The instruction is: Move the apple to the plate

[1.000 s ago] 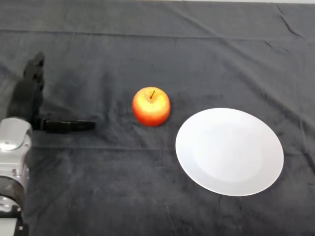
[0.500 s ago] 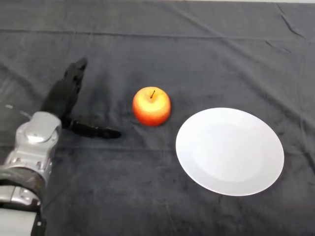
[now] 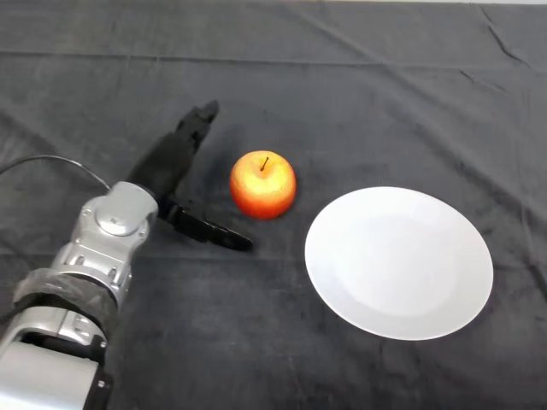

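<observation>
Red-yellow apple [image 3: 263, 184] sits upright on the dark cloth [image 3: 359, 85], just left of the white plate [image 3: 399, 262] — not on it. Left hand [image 3: 171, 166] beside the apple, spread wide, thumb low, fingers high — likely set to bracket it.

This looks like a test room for robots, not a home. The table [image 3: 359, 77] is covered all over with a dark, wrinkled cloth [image 3: 102, 51]. Only an apple [image 3: 263, 184] and a plain white plate [image 3: 398, 263] sit on it, laid out neatly. A silver robot arm [image 3: 94, 256] with a black hand [image 3: 167, 162] reaches over the cloth.
</observation>
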Robot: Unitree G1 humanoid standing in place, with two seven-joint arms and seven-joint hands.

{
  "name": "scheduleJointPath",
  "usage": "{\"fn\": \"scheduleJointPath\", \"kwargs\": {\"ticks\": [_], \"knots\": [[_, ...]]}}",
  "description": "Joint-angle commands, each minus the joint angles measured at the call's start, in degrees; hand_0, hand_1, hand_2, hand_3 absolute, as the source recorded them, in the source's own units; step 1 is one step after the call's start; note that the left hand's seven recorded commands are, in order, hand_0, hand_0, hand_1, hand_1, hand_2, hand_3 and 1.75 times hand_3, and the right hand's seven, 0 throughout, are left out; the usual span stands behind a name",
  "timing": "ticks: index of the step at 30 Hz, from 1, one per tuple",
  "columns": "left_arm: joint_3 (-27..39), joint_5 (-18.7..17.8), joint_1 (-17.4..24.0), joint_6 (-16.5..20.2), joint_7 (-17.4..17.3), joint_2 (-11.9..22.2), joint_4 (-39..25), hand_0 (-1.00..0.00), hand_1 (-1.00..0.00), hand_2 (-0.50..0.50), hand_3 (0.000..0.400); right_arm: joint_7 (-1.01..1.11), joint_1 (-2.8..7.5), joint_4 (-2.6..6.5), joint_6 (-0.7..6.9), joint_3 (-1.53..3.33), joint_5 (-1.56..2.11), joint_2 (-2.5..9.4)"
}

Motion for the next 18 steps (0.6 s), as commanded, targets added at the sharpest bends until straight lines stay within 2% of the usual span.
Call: {"fn": "scheduleJointPath", "kwargs": {"ticks": [1, 18], "knots": [[-1.06, 1.16, -4.35, 1.23, -0.71, -0.45, -1.33, 0.00, 0.00, 0.00, 0.000, 0.71, 4.73, 2.13, 0.90, 1.50, -1.19, 2.93], [-6.65, 4.67, -7.27, 3.21, -1.23, -3.10, -0.28, 0.00, 0.00, 0.00, 0.000, 0.69, 4.65, 2.30, 0.82, 1.51, -1.23, 2.93]]}}
